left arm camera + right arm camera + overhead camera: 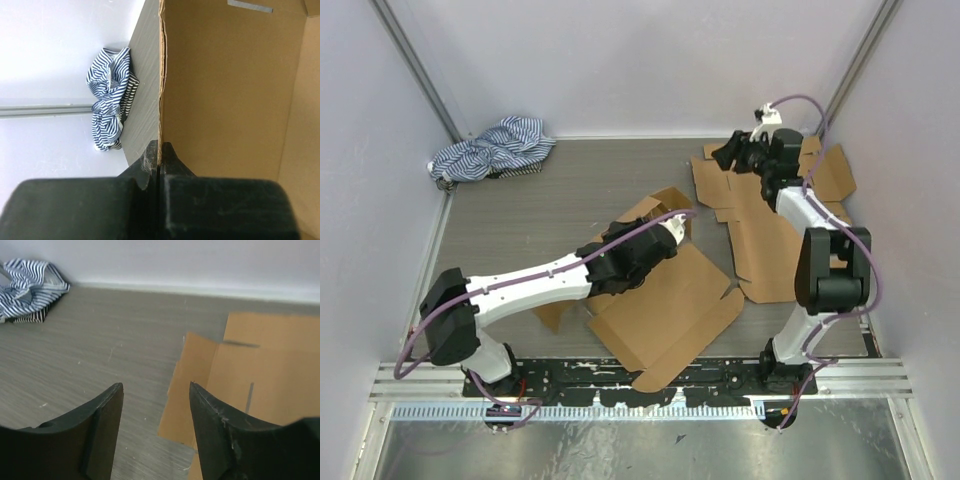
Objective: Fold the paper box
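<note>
A brown cardboard box blank [670,300] lies unfolded in the middle of the table, with one flap raised near its far end. My left gripper [672,228] is shut on the edge of that raised flap [225,90]; the jaws pinch the cardboard edge [161,150]. A second flat cardboard blank [760,230] lies at the right, also seen in the right wrist view [250,370]. My right gripper [728,152] is open and empty, hovering above the far left corner of that second blank [156,390].
A striped blue-and-white cloth [490,150] lies bunched in the far left corner, also in the left wrist view [110,95] and the right wrist view [27,282]. White walls enclose the grey table [580,190] on three sides.
</note>
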Available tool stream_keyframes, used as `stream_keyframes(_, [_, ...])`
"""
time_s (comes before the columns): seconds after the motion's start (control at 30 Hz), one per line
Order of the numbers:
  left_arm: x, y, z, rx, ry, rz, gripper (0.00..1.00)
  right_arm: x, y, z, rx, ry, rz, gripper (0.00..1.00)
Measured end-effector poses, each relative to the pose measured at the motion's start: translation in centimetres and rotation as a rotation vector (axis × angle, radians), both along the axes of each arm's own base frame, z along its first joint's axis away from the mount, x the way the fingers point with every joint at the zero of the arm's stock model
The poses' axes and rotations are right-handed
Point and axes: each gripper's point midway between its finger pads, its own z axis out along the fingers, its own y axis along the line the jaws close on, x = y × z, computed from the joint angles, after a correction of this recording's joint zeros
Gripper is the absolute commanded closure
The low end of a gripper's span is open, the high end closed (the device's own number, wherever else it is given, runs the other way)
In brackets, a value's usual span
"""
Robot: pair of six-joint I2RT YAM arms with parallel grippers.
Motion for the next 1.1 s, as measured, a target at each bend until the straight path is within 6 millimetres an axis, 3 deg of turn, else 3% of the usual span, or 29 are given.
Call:
stream_keyframes(0.07, [0.0, -0.1, -0.8, 0.028, 0.013, 0.002, 1.00, 0.2, 0.4, -3.1, 0.027, 0.057, 0.032, 0.47])
stream_keyframes(0.13, [0.1, -0.1, -1.4, 0.052, 0.022, 0.005, 1.00, 0.4, 1.4, -4.3, 0.061, 0.065, 0.102, 0.45])
stream_keyframes(0.27, [0.3, -0.4, -2.4, 0.098, 0.037, 0.010, 1.00, 0.0, 3.6, -3.5, 0.109, 0.003, 0.242, 0.38])
stream_keyframes(0.37, [0.6, -0.3, -3.0, 0.141, 0.032, 0.026, 1.00, -0.3, 5.2, -2.9, 0.129, -0.043, 0.338, 0.39])
stream_keyframes(0.53, [1.0, -0.4, -3.4, 0.170, 0.023, 0.046, 1.00, -1.0, 7.4, -5.4, 0.141, -0.010, 0.431, 0.41])
stream_keyframes(0.83, [0.9, -0.4, -3.6, 0.174, 0.033, 0.050, 1.00, -5.8, 11.4, -10.9, 0.140, 0.119, 0.547, 0.41])
stream_keyframes(0.93, [0.8, -0.3, -3.4, 0.181, 0.039, 0.052, 1.00, -7.5, 11.6, -12.2, 0.146, 0.162, 0.556, 0.41])
stream_keyframes(1.1, [0.6, -0.5, -2.4, 0.189, 0.037, 0.063, 1.00, -10.0, 11.1, -11.4, 0.138, 0.157, 0.556, 0.41])
